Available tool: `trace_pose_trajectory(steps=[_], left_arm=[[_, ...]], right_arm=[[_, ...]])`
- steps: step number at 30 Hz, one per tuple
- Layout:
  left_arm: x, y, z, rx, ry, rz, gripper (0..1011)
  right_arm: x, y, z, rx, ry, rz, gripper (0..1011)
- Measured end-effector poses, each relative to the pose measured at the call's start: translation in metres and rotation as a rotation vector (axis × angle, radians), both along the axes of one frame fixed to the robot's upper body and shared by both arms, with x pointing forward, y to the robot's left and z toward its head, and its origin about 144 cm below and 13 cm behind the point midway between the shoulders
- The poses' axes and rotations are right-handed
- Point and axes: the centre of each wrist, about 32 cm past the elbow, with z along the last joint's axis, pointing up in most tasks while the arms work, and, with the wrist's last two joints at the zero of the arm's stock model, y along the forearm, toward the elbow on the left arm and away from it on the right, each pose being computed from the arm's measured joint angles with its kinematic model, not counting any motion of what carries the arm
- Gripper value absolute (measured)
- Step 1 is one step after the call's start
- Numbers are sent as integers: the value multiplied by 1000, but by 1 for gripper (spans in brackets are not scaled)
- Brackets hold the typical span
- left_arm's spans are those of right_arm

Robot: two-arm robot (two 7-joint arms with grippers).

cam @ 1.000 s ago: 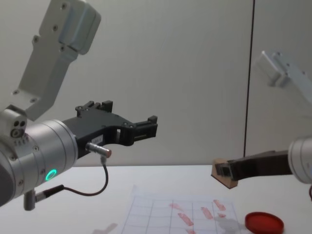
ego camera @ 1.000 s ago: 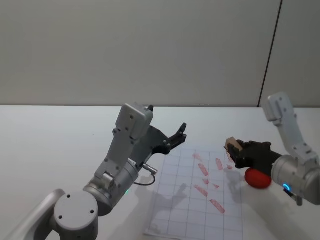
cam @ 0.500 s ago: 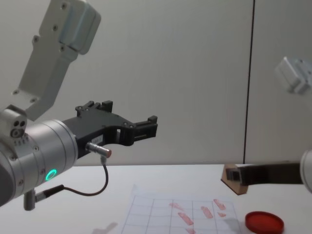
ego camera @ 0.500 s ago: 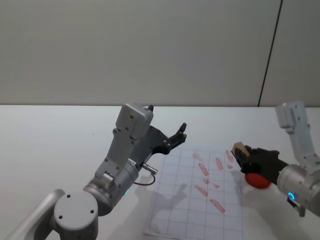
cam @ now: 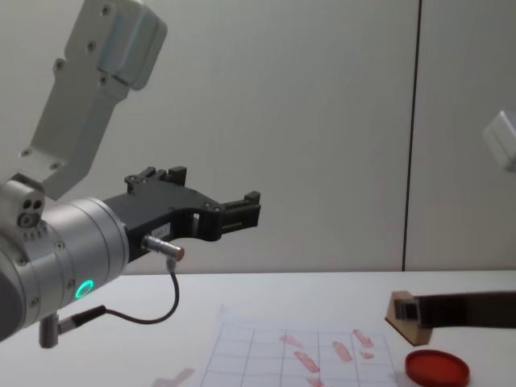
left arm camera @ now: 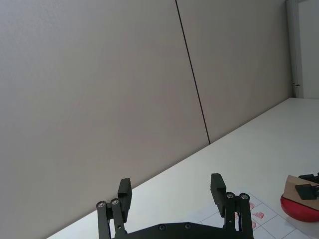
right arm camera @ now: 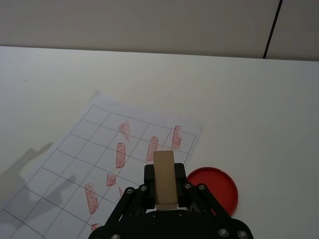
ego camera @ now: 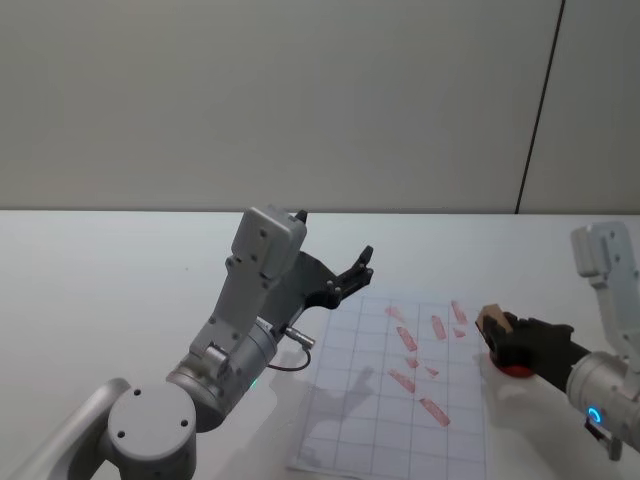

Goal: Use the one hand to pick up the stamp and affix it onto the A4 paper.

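A wide white surface point(ego camera: 120, 260) carries a sheet of paper point(ego camera: 370, 420) with a grey grid and several red oblong stamp marks on its right half. The left arm rises large over the left side of the paper, its gripper point(ego camera: 355, 272) raised well above the sheet, fingers spread wide apart and holding nothing. Just past the paper's right edge lies a flat round red ink pad point(cam: 436, 368). The right gripper point(ego camera: 497, 330) reaches in from the right, just above the ink pad, its fingers clamped on either side of the small tan wooden stamp point(right arm camera: 164, 178), which sticks out forward between them. In the chest view the stamp hangs slightly clear of the pad, tilted. Judging by this, the pickup is done and the stamp is likely about to be set down.
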Motion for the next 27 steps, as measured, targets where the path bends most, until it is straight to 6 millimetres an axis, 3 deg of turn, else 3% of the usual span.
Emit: trace_pose_trajectory(steps=[27], left_arm=[[0, 0, 0, 0, 0, 0, 1002]], right_arm=[[2, -31, -3, -43, 31, -88, 217]])
